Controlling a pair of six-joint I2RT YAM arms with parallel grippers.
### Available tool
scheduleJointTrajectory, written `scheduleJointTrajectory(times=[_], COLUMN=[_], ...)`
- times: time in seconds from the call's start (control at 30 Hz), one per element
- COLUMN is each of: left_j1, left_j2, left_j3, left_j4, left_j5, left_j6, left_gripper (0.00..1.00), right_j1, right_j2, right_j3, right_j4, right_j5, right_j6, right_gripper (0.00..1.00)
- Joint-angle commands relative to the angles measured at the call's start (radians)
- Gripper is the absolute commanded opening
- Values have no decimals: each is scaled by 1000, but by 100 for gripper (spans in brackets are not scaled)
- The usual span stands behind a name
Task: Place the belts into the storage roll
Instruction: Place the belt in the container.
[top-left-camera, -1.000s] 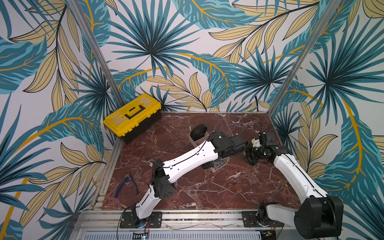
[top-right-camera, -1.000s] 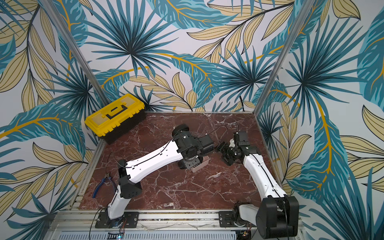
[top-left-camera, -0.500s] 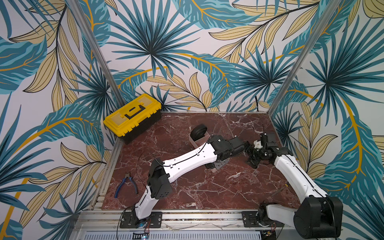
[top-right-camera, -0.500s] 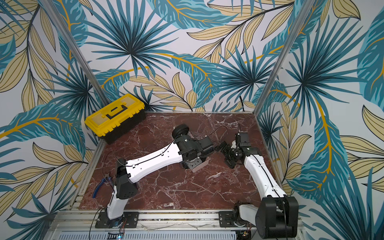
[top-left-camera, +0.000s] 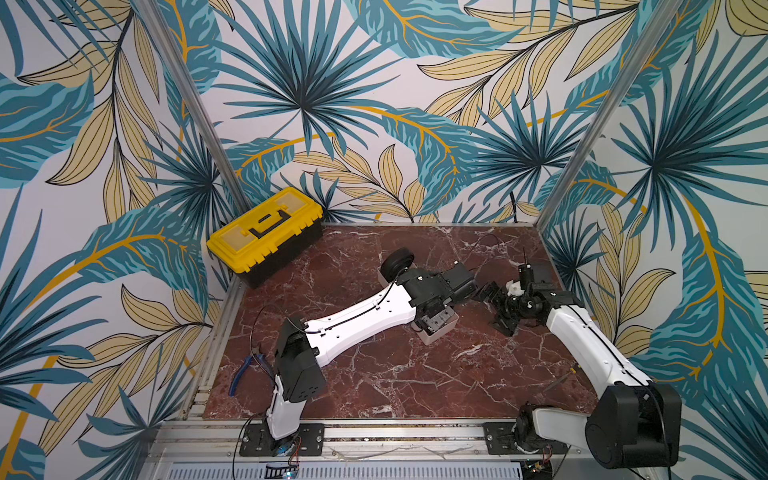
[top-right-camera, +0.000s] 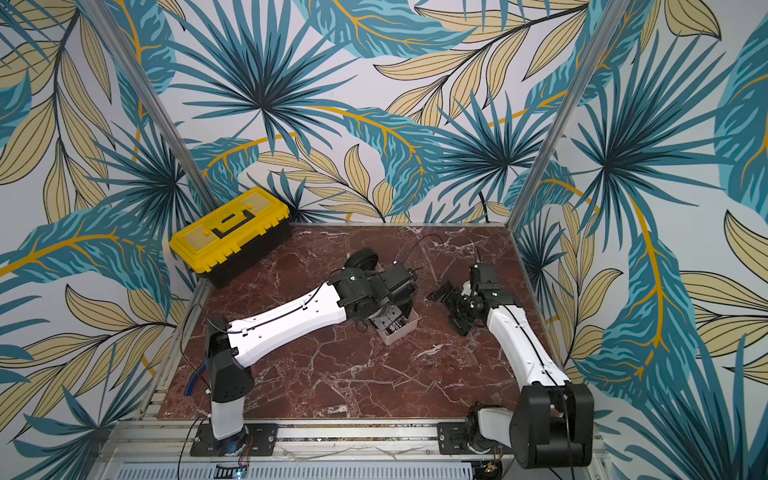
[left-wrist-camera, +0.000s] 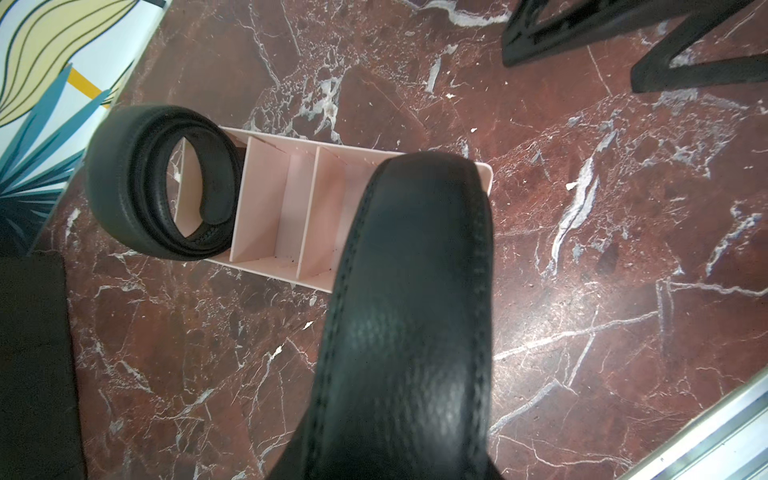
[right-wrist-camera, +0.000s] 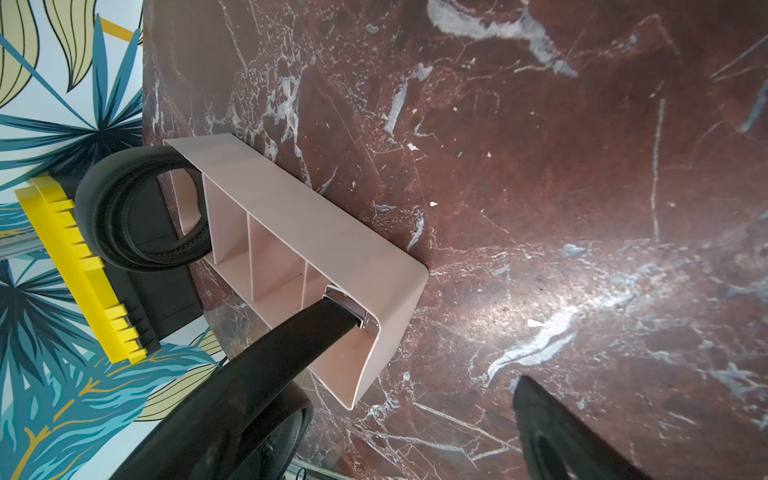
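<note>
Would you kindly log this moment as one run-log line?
left gripper: holds second belt at end compartment of tray | right gripper: open, beside tray | first belt: coiled in opposite end compartment

Coiled black leather belt (left-wrist-camera: 112, 183) is standing in pale pink plastic tray's (left-wrist-camera: 266, 199) end compartment. Second black belt (left-wrist-camera: 407, 311) is hanging into opposite end.

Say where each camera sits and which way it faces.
Top views: high behind the robot, looking down at table; left arm, right arm whole.
Left wrist: above the storage roll, looking down; held belt fills foreground, own arm unseen.
Right wrist: beside the roll, facing it; own finger shows.
Wrists share: coiled belt at roll's end.
</note>
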Motion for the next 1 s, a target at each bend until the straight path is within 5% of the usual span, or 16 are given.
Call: scheduleJointTrajectory(times=[0.0, 0.33, 0.97], left_j1=[6, 30, 36], left_j2=[-1, 4, -124], left_j3=[23, -20, -375], left_j4=[55, 141, 522], left_j5=[13, 43, -21], left_j6=[6, 3, -69], left_gripper=[0, 0, 0], right_j1=[-5, -15, -19], right_j2=[11, 18, 35], right_j3=[-23, -22, -28], right_j4=[10, 7, -27], right_j5=[-11, -14, -9], right_j6=[13, 11, -18], right_gripper=[99, 99, 100])
